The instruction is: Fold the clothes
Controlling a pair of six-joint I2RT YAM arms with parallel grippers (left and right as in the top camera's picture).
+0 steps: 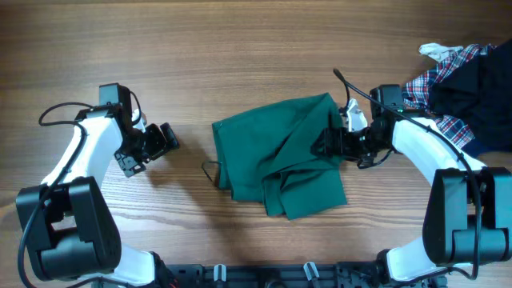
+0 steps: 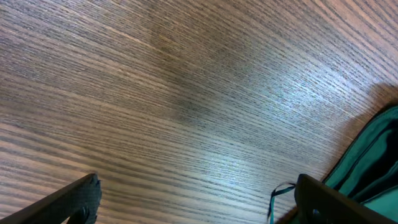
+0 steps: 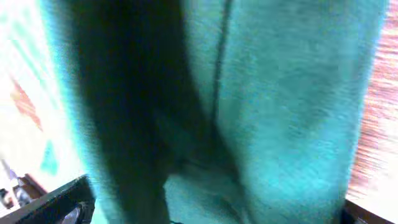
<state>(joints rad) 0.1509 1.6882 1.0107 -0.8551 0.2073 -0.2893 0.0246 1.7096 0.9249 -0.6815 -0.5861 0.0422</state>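
Note:
A dark green garment [image 1: 280,156] lies crumpled and partly folded over itself at the table's centre. My right gripper [image 1: 326,144] is at its right edge. In the right wrist view the green cloth [image 3: 273,106] fills the frame, and the two fingers sit wide apart at the bottom corners with cloth between them [image 3: 211,208]. My left gripper [image 1: 164,140] is open and empty over bare wood, left of the garment. The left wrist view [image 2: 199,205] shows the garment's left edge [image 2: 373,155] and a thin hanging loop [image 2: 277,194] by the right finger.
A pile of other clothes sits at the back right corner: a red plaid shirt [image 1: 436,80], a dark navy garment [image 1: 480,88] and a bit of white cloth [image 1: 436,50]. The wooden table [image 1: 240,48] surrounds the garment.

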